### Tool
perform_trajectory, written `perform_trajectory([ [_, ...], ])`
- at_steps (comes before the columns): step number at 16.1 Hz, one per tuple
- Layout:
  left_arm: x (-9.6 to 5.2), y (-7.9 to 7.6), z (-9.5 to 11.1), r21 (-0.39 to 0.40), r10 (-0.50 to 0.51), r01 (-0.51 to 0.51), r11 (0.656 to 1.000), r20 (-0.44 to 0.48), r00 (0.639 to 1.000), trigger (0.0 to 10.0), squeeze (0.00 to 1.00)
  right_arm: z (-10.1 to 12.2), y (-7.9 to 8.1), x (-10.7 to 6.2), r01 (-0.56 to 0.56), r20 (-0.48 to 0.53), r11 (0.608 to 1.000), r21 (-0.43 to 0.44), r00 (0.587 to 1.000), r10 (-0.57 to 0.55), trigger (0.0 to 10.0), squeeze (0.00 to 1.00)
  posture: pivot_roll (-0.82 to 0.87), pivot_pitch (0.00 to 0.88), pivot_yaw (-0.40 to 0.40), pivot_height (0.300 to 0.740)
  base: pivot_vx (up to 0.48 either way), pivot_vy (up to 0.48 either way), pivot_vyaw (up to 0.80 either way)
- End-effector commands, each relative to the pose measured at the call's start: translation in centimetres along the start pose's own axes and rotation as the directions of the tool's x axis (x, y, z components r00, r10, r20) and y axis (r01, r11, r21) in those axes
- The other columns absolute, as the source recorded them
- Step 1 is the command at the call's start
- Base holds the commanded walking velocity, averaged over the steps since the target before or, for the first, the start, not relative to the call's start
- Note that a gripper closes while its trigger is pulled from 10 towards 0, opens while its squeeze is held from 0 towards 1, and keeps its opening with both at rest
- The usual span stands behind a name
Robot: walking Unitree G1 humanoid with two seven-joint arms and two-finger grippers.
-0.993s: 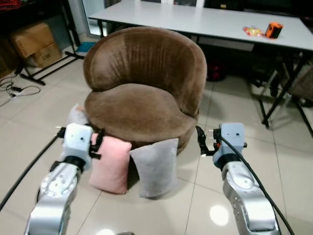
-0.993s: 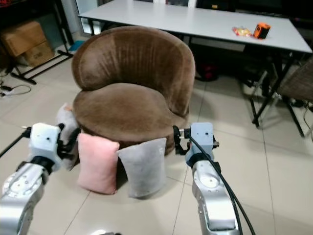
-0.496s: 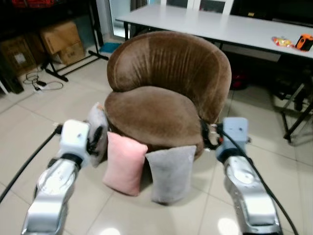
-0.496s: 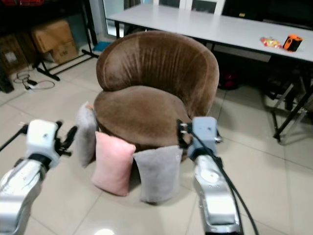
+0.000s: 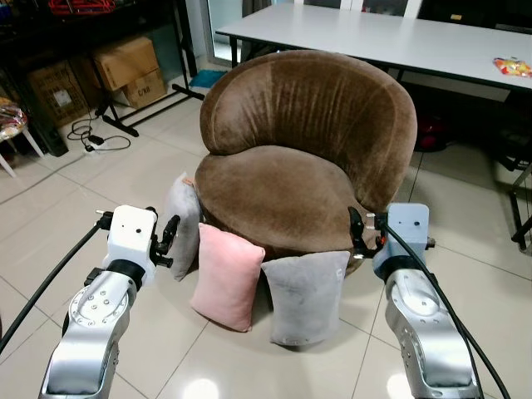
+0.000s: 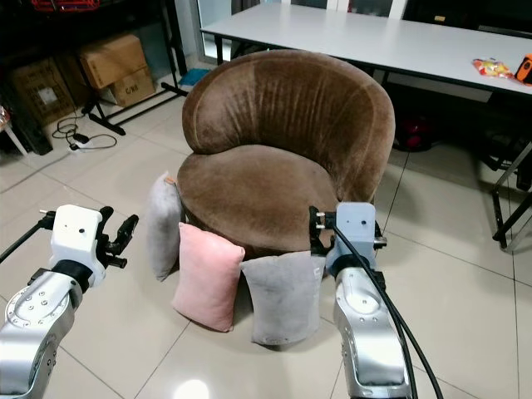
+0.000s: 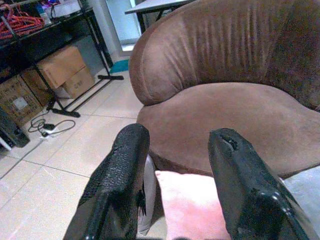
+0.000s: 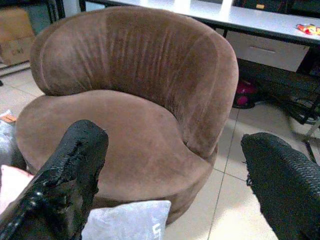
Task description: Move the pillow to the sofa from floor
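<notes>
A round brown sofa (image 5: 299,158) with a curved back stands on the tiled floor (image 5: 125,191) in the middle of the scene. Three pillows lean upright against its near side, all resting on the floor. The pink pillow (image 5: 226,276) is in the middle, the grey pillow (image 5: 302,297) stands just to its right and touches it, and a second, paler grey pillow (image 5: 179,224) stands to its left, partly behind it, against the left side of the sofa's base. The sofa seat carries nothing.

The left hand (image 5: 169,238) is raised at the near left, just beside the paler grey pillow and not touching it. Its two black fingers (image 7: 120,185) are spread moderately apart with nothing between them; in the left wrist view they frame the sofa seat and the top of the pink pillow. The right hand (image 5: 357,235) is raised at the near right, close to the sofa's right edge and just above the top right corner of the grey pillow. Its fingers (image 8: 65,180) stand wide apart and hold nothing; the right wrist view looks between them at the sofa back and seat.

Beyond the sofa a long white tabletop (image 5: 374,37) runs across the far side, with a small colourful packet (image 5: 511,66) at its right end. At the far left, cardboard boxes (image 5: 129,71) sit under a dark rack, and a cable (image 5: 91,137) lies on the floor nearby.
</notes>
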State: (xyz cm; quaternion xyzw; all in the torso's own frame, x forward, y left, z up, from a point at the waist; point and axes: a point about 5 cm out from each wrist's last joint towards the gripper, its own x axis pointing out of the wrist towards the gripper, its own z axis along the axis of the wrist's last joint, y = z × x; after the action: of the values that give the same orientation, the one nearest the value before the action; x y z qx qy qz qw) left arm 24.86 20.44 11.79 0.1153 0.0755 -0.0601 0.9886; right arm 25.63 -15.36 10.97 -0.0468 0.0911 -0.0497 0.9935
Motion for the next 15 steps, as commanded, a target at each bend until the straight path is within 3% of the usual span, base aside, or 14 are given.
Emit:
perform_trajectory([
  [1, 0.28, 0.02, 0.18, 0.003, -0.008, 0.008, 1.0, 0.012, 1.0, 10.0, 0.0, 0.37, 0.02, -0.06, -0.01, 0.012, 1.0, 0.004, 1.0, 0.01, 10.0, 0.0, -0.1, 0.0, 0.038, 0.74, 0.277, 0.0, 0.0],
  [4, 0.18, -0.23, 0.16, 0.006, -0.015, 0.015, 1.0, 0.016, 1.0, 10.0, 0.0, 0.23, -0.24, 0.32, -0.001, -0.002, 1.0, 0.003, 1.0, 0.001, 10.0, 0.0, -0.08, 0.0, 0.028, 0.74, 0.294, 0.0, -0.61],
  [15, 0.21, -0.37, 0.2, 0.03, -0.03, 0.029, 0.999, 0.03, 0.999, 10.0, 0.0, 0.37, 0.23, 0.58, -0.02, 0.014, 0.999, -0.027, 1.0, 0.02, 10.0, 0.0, -0.08, 0.0, 0.031, 0.74, 0.32, 0.0, 0.0],
])
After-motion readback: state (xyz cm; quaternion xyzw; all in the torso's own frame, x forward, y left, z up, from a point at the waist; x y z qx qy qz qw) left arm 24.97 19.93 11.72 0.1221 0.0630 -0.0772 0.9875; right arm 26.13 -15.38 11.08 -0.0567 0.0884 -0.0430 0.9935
